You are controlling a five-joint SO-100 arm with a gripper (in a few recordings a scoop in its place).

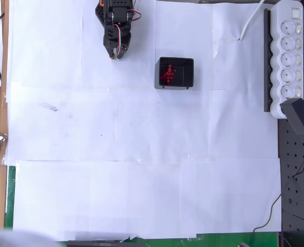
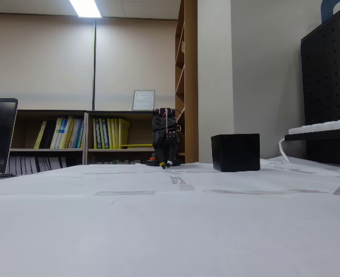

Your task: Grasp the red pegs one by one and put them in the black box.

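Note:
The black box [image 1: 175, 72] sits on the white paper in the overhead view, right of the arm. Inside it lies a cluster of red pegs [image 1: 168, 73] on the glossy floor. In the fixed view the black box [image 2: 235, 152] stands as a dark cube at the far side of the table, its inside hidden. My gripper [image 1: 114, 55] is at the top of the overhead view, folded back near the arm's base, left of the box and apart from it. Its fingers look closed together with nothing in them. In the fixed view the gripper [image 2: 166, 165] points down at the table.
A white power strip [image 1: 289, 51] lies along the right edge with a black adapter [image 1: 299, 116] and cables. A black pegboard [image 1: 298, 180] borders the paper at the lower right. The wooden table edge [image 1: 4, 77] runs down the left.

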